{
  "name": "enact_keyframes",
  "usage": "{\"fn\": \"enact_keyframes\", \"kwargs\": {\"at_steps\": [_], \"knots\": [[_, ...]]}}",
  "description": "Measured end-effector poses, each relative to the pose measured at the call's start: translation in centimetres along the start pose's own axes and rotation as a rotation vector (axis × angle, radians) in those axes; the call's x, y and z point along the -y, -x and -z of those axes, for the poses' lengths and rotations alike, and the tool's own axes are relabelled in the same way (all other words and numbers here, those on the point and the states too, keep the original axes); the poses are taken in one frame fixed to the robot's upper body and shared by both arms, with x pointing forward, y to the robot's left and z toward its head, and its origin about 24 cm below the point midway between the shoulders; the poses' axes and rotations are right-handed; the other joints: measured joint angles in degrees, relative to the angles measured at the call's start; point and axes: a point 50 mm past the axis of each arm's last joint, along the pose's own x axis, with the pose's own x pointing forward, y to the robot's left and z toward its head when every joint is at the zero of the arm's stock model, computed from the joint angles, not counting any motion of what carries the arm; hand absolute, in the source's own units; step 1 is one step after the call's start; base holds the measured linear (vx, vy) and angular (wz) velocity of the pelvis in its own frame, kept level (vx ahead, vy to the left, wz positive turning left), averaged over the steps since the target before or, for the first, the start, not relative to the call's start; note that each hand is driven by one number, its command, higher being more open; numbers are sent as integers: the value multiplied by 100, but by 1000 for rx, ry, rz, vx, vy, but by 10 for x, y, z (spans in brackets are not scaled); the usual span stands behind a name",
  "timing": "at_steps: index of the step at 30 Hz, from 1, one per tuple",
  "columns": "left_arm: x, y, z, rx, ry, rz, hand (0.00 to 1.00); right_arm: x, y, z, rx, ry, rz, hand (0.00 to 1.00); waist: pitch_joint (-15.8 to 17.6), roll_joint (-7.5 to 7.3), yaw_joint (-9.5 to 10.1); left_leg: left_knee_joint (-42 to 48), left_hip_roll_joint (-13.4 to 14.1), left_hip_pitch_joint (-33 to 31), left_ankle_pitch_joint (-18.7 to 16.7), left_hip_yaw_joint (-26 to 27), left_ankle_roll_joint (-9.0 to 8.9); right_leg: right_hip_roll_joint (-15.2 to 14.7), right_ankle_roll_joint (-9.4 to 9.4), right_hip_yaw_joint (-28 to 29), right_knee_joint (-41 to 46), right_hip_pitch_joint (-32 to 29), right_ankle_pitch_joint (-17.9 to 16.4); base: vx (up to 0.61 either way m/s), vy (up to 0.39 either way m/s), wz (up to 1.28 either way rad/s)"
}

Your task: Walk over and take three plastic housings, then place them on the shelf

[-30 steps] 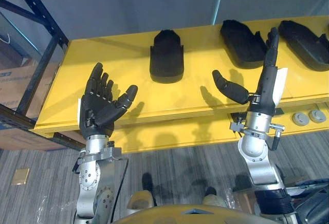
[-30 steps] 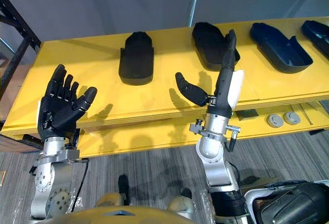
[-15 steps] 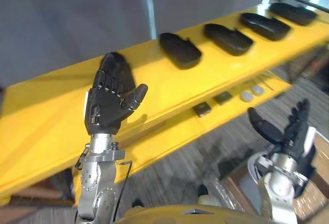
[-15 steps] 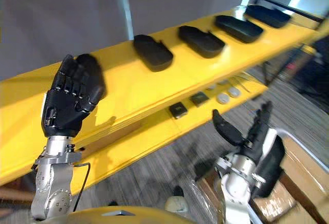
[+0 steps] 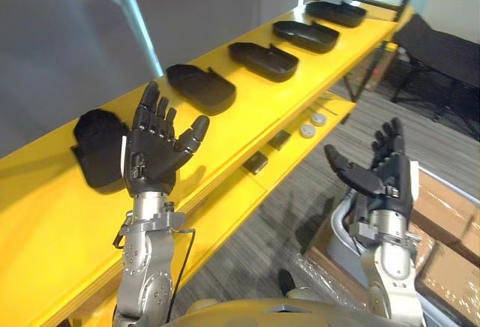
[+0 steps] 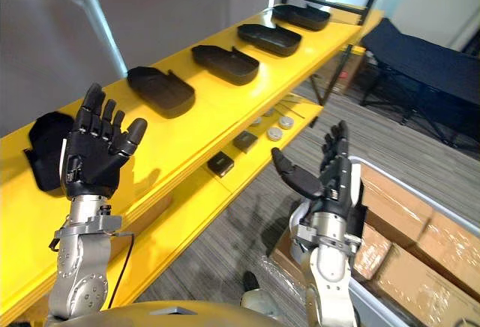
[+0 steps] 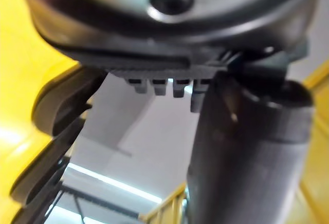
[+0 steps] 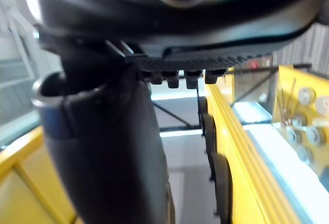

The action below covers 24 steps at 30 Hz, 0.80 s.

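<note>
Several black plastic housings lie in a row on the yellow shelf's top board (image 5: 45, 214); the nearest housing (image 5: 99, 149) sits just behind my left hand (image 5: 154, 154), then another housing (image 5: 201, 87) and a third housing (image 5: 262, 61) farther along. My left hand is raised in front of the shelf, fingers spread and open, holding nothing. My right hand (image 5: 386, 178) is held up over the floor, away from the shelf, also open and empty. Its thumb (image 8: 108, 147) stands straight in the right wrist view.
The lower yellow board (image 5: 225, 207) carries several round discs (image 5: 312, 124) and small black squares (image 5: 256, 163). Wrapped cardboard boxes (image 6: 405, 259) stand in a grey plastic tub at my right. A dark cot (image 5: 442, 49) is beyond the shelf's far end, by a black rack post (image 5: 375, 49).
The camera has swung, so the shelf now runs away diagonally. My right hand has dropped from the shelf's edge to hang over the floor. Both hands stay open.
</note>
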Motion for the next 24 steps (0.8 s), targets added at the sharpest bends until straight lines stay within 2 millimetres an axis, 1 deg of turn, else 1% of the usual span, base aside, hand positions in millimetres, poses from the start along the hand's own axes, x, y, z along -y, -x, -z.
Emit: {"fn": "enact_keyframes", "kwargs": {"at_steps": [1, 3, 4, 5, 6, 7, 8, 9, 10, 11, 13, 14, 15, 16, 17, 18, 19, 20, 21, 22, 23, 24], "knots": [[0, 0, -1, 11, 5, -2, 100, -3, 2, 3, -20, -11, -3, 100, 63, -47, 10, 205, -41, -86, -80, -59, 17, 1, 22, -46, 504, -194, -227, -33, 24, 25], [4, 1, -1, 24, 22, 6, 100, -3, 8, 7, -46, -10, 27, 100, 286, -87, -4, 689, -78, -159, -307, -60, 85, 29, 14, -84, 1294, -419, -485, -95, 58, 5], [5, 1, 0, 22, 27, 12, 100, -1, 10, 8, -51, 7, 37, 100, 352, -99, -5, 786, -92, -154, -355, -42, 113, 27, 12, -83, 1400, -429, -506, -152, 94, -21], [7, 2, 1, 17, 30, 17, 100, 3, 16, 11, -71, 23, 60, 100, 416, -157, -3, 890, -128, -147, -412, 21, 160, -10, 13, -79, 1458, -451, -508, -163, 93, -45], [8, 2, 2, 18, 25, 21, 100, 7, 21, 14, -87, 30, 73, 100, 475, -248, 1, 995, -151, -150, -453, 189, 221, -110, 52, -175, 1365, -458, -485, -190, 89, -58], [8, 2, 2, 19, 17, 20, 100, 9, 22, 14, -88, 31, 76, 100, 508, -274, 6, 1064, -158, -162, -477, 286, 250, -152, 132, -176, 1247, -467, -433, -268, 115, -61], [8, 3, 1, 20, -9, 18, 100, 11, 21, 13, -86, 23, 76, 100, 557, -294, -18, 1104, -148, -177, -478, 402, 290, -277, 155, -301, 1021, -447, -383, -301, 140, -74], [7, 4, 1, 23, -31, 13, 100, 12, 18, 11, -72, 9, 73, 100, 617, -250, -5, 971, -103, -139, -367, 650, 388, -524, -262, -947, 925, -460, -641, -335, 160, -106], [1, 5, -5, 43, -68, -8, 100, 9, 10, 8, -40, 2, 45, 100, 638, -158, 27, 828, 38, -145, -237, 986, 429, -736, -349, -1411, 1314, -725, -684, -229, 99, -111], [-3, 4, -8, 55, -81, -24, 100, 6, 5, 6, -23, -2, 21, 100, 632, -172, 32, 758, 93, -142, -172, 1123, 432, -803, -364, -1586, 1621, -837, -705, -169, 38, -100], [-15, 2, -17, 92, -125, -72, 100, -12, -9, 7, 0, -4, -60, 100, 635, -149, 46, 474, 322, -127, 88, 1350, 342, -1006, -505, -1972, 2449, -859, -807, -135, -76, -76], [-20, 1, -21, 110, -132, -90, 100, -21, -13, 10, -5, -14, -79, 100, 630, -149, 122, 343, 472, -148, 220, 1449, 251, -1193, -550, -2082, 2653, -714, -838, -112, -168, -64], [-22, 1, -22, 113, -126, -98, 100, -25, -14, 13, -12, -12, -88, 100, 629, -152, 176, 298, 548, -160, 264, 1485, 203, -1308, -555, -2108, 2708, -627, -840, -80, -252, -71], [-25, 1, -21, 104, -89, -114, 100, -35, -13, 21, -41, 13, -116, 100, 626, -155, 307, 200, 729, -172, 355, 1585, 65, -1660, -559, -2126, 2731, -404, -832, -54, -298, -58], [-25, 2, -20, 97, -67, -117, 100, -38, -11, 25, -56, 23, -126, 100, 625, -157, 356, 178, 804, -179, 395, 1617, -5, -1804, -558, -2126, 2725, -337, -824, -46, -421, -61], [-28, 6, -18, 80, -20, -124, 100, -43, -7, 30, -84, 47, -151, 100, 604, -162, 357, 156, 993, -220, 494, 1649, -181, -2049, -543, -2125, 2710, -251, -786, -24, -403, -45], [-30, 9, -16, 63, 24, -122, 100, -46, -4, 33, -105, 47, -167, 100, 589, -168, 355, 162, 1171, -259, 595, 1686, -365, -2170, -548, -2123, 2661, -245, -775, -9, -481, -54], [-30, 13, -13, 43, 68, -125, 100, -49, -1, 35, -124, 53, -189, 100, 582, -181, 338, 194, 1448, -295, 715, 1691, -587, -2185, -429, -2169, 2345, -195, -699, 2, -438, -46], [-30, 14, -11, 33, 90, -121, 100, -50, 1, 36, -128, 60, -200, 100, 566, -207, 324, 199, 1576, -329, 779, 1663, -704, -2157, -229, -2215, 2019, -135, -571, 7, -611, -47], [-28, 14, -9, 18, 123, -111, 100, -52, 3, 37, -129, 73, -220, 100, 499, -388, 309, 162, 1752, -345, 899, 1551, -925, -2009, 401, -2301, 1420, 67, -281, 8, -725, -34], [-26, 13, 0, -9, 143, -108, 100, -50, 1, 37, -124, 95, -227, 100, 497, -338, 293, 97, 1947, -334, 997, 1405, -918, -1846, 835, -2497, 1420, 173, -868, -12, -883, -28], [-19, 18, 24, -93, 204, -135, 100, -38, -7, 36, -114, 180, -252, 100, 529, 30, 147, -137, 2302, -345, 1471, 1099, -715, -1449, 686, -2678, 1765, 54, -1173, -28, -729, -8]]}}
